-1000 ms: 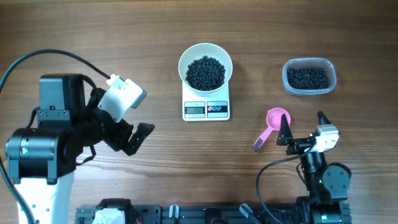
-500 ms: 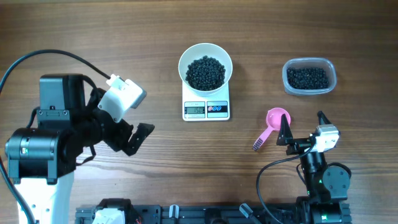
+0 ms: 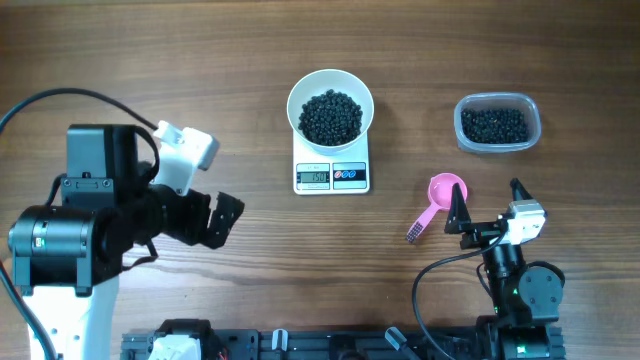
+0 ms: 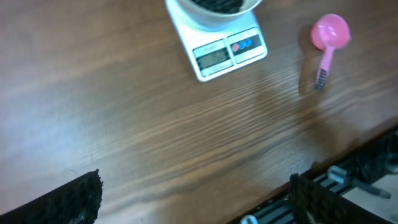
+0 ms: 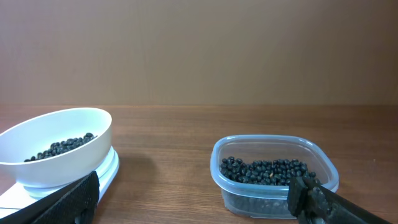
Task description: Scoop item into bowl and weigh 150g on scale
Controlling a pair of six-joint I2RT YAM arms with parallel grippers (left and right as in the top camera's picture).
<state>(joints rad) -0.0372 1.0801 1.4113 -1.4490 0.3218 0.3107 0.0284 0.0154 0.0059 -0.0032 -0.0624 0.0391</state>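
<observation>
**Overhead view of a wooden table [image 3: 150, 60].** A white bowl [image 3: 294, 108] stands on a small white scale [image 3: 331, 178] in the upper centre of the frame. It covers the scale's upper part and leaves the display and three round buttons exposed below; the digits are too small to read with certainty. A heap of small black beans [image 3: 331, 117] fills the middle of the bowl. At upper right, well apart from the scale, a clear plastic tub [image 3: 461, 128] holds more of the same beans in a shallow layer. A pink scoop [image 3: 446, 189] lies on the table between the scale and the lower right corner, cup toward the top of the frame, handle running down and to the left; neither gripper holds it. The left gripper [image 3: 222, 220] hangs over bare wood at middle left, well apart from the scale, its jaws spread wide and holding nothing. In its wrist view the two dark fingers [image 4: 71, 198] sit at opposite lower corners, with the scale and scoop along the top edge. The right gripper [image 3: 486, 192] stands at lower right, just beside the scoop's cup, jaws likewise wide and empty; its near finger is well above the scoop, not touching it. Its wrist view looks level across the table, with the bowl on the scale at left and the tub at right.
</observation>
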